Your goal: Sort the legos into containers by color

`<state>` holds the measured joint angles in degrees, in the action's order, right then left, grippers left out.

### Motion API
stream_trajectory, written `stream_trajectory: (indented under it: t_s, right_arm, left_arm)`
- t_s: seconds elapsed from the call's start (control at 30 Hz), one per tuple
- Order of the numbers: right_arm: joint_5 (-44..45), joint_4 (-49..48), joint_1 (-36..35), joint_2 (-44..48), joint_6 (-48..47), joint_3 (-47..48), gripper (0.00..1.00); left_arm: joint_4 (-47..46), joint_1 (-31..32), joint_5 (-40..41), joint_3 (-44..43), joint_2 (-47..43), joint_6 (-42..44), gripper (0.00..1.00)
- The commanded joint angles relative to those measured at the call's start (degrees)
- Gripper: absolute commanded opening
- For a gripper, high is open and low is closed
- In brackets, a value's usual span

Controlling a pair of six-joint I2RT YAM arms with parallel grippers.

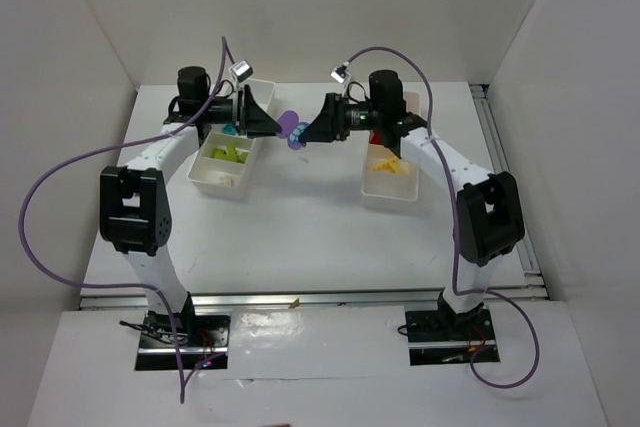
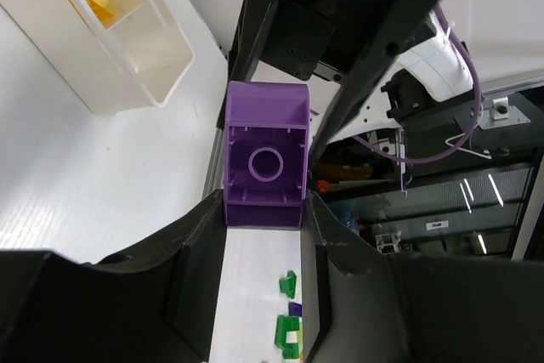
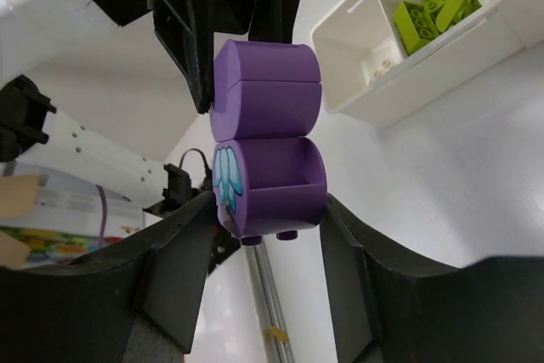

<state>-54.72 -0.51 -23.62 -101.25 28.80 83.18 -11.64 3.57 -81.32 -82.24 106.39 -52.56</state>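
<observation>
Left fingers (image 2: 191, 244) clamped on a purple brick (image 2: 265, 163), its hollow underside visible only from the left wrist, right fingers (image 3: 178, 252) closing around a petal-printed brick (image 3: 276, 180) stacked against it, both held above the white bench (image 1: 300, 237) between two trays (image 1: 215, 179), white walls (image 1: 330, 7) around.

The purple piece (image 3: 280, 180) between the right gripper's (image 3: 268, 203) jaws is smooth, shiny plastic. It has a blue and white picture printed on one side. The second purple piece (image 3: 268, 95), just past the jaw tips, is the same shiny plastic. The fingers (image 3: 170, 269) look like dull black plastic. To the right of the jaws, the tray (image 3: 425, 91) is smooth white plastic with a soft shine. The green bricks (image 3: 425, 19) in it are glossy. The table (image 3: 476, 176) is matt white.
</observation>
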Motion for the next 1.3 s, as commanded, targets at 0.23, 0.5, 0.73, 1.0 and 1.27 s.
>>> stream_trajectory:
  t_s: [0.23,0.5,0.73,1.0,1.27]
  right_arm:
    - [-2.1,-10.4,-0.6,1.1,6.7,-4.2,0.15]
    - [7.5,1.6,1.1,10.2,0.1,-11.7,0.12]
    - [17.1,12.9,4.2,17.8,-4.8,-14.5,0.1]
    - [30.7,23.9,7.1,21.9,-8.8,-13.9,0.08]
    - [51.5,33.5,9.1,28.7,-11.9,-15.9,0.08]
  left_arm:
    - [-3.6,-0.1,-1.5,0.9,-3.1,0.1,0.0]
    - [-11.1,-0.6,-1.5,-0.9,-2.1,-7.4,0.0]
    - [-25.1,0.6,-0.9,1.0,0.2,-18.1,0.0]
    - [12.8,4.3,7.6,-7.6,2.7,9.3,0.0]
    - [30.2,13.5,15.0,-13.2,7.2,20.0,0.0]
